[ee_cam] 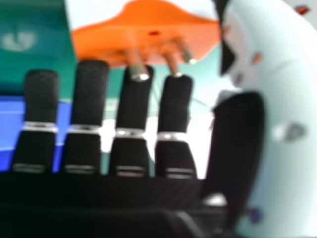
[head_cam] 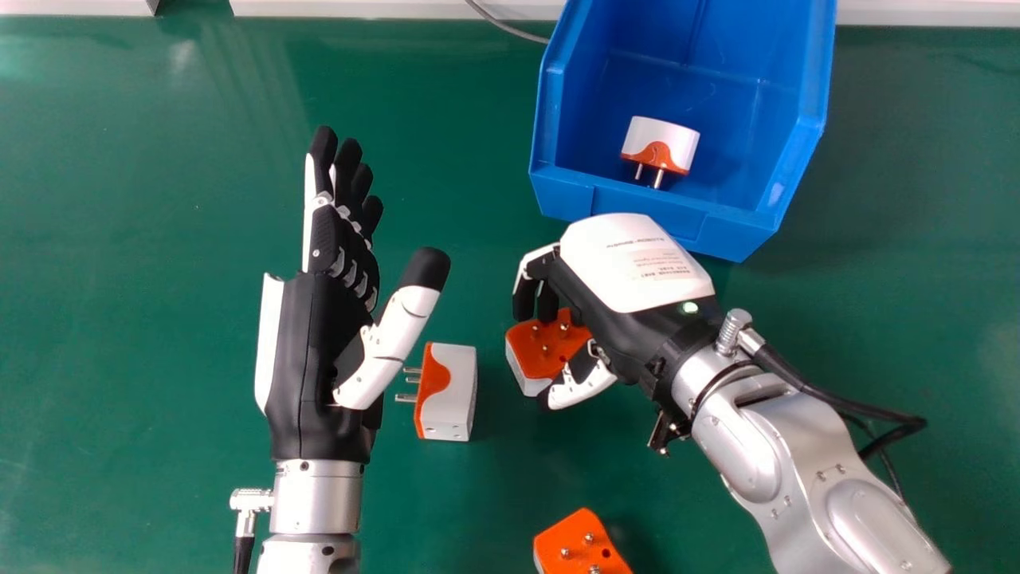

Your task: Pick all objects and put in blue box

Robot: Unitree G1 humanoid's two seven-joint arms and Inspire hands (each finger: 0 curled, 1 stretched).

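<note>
So, four orange-and-white adapters here. One is already in the blue box (head_cam: 562, 199), up at the far right part of the green surface (head_cam: 159, 239). That boxed adapter (head_cam: 661, 143) sits near the front wall, prongs aimed back toward the robot, long axis running roughly side to side with a bit of a slant.

The middle adapter (head_cam: 457, 392) is lying with its prongs pointing to the left and its long axis running near to far. It's between the two hands, just right of the left robot hand (head_cam: 319, 319), which is wide open, fingers straight and pointing away from the robot, thumb out to the right.

The right robot hand (head_cam: 633, 271) is over another adapter (head_cam: 530, 343), fingers loosely bent on one side and thumb on the other, open rather than clamped. That one has its prongs up; can't tell its long axis since the hand partly covers it. The nearest adapter (head_cam: 570, 546) is prongs up too, cut off by the edge, so same deal on the axis.

Head view gives you the overall layout. Right hand view gets you an adapter's orange face up close, prongs angled toward the palm side, long body crosswise to the fingers, plus blue plastic peeking between them.
</note>
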